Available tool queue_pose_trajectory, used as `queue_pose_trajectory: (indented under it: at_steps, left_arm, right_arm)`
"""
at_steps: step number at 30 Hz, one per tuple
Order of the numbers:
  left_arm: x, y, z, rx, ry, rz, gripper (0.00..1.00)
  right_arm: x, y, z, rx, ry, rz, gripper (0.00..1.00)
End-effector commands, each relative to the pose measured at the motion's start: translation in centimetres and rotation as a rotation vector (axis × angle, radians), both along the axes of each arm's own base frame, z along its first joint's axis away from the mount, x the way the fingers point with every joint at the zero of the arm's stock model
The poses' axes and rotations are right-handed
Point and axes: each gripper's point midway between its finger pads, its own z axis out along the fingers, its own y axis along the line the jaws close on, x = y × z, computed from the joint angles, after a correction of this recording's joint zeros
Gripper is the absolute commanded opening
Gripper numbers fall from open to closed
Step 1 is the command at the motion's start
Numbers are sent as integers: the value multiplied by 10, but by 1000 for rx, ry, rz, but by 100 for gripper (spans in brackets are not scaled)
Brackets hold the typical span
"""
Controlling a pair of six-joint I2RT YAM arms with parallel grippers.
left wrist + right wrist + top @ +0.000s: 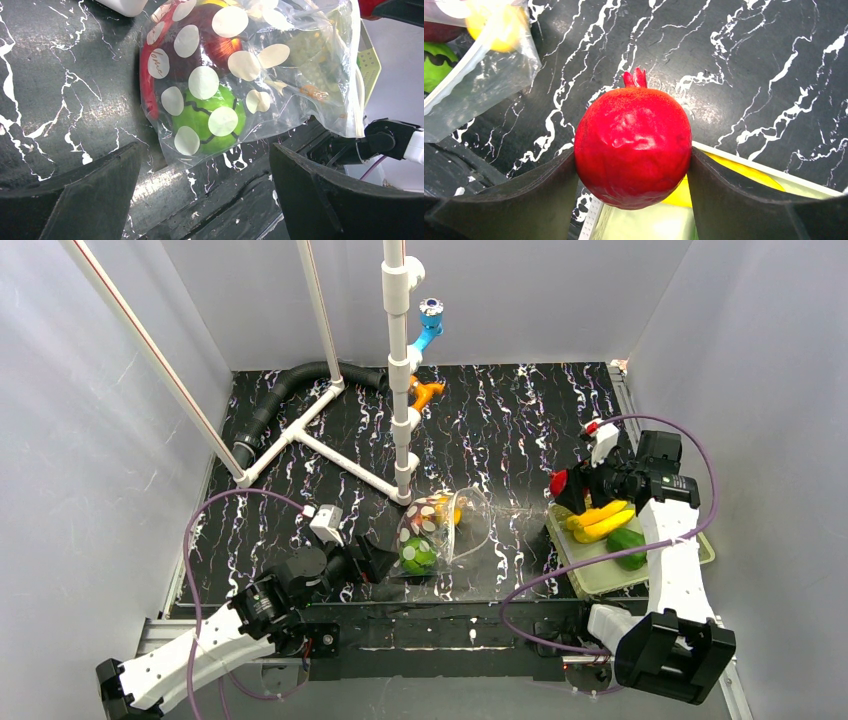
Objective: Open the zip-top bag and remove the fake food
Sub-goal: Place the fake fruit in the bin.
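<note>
The zip-top bag (455, 525) lies mid-table, its open mouth facing right. Inside it I see fake food: a green piece (210, 120), a dark red one (150, 90) and a yellow one (499, 30). My left gripper (388, 562) is open just left of the bag's closed end, and its fingers (90, 190) straddle nothing. My right gripper (633, 165) is shut on a red pomegranate (633, 145), held over the far-left corner of the pale mesh basket (600, 578). Yellow bananas (600, 520) and a green piece (627, 540) lie in that basket.
A white pipe frame (400, 370) stands behind the bag, with a blue fitting (430, 325) and an orange fitting (425, 392) on it. A black hose (280, 390) curves along the back left. Grey walls enclose the table on three sides.
</note>
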Motion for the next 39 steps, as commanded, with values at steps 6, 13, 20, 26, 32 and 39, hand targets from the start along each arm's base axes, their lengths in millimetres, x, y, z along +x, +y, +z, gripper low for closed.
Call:
queue_pose_trajectory:
  at_steps: [6,13,20,26,32,39]
  left_arm:
    - [1,5,7,-1,-22,16,98]
    - [0,6,6,2,-19,17,98]
    - [0,7,7,-1,-24,20,98]
    - [0,8,8,-5,-24,21,98]
    - [0,8,9,-6,-31,21,98]
    - [-1,10,9,-5,-30,22,98]
  right_arm:
    - [10,-21,0,-27,-10,-91,21]
    - [13,-35,-4,-50,6,-147,21]
    - [14,-47,-7,-63,15,-191,21]
    - [15,-58,-11,-78,37,-229,21]
    - [17,-73,-18,-107,63,-297,21]
    - [19,-100,-31,-192,113,-399,22]
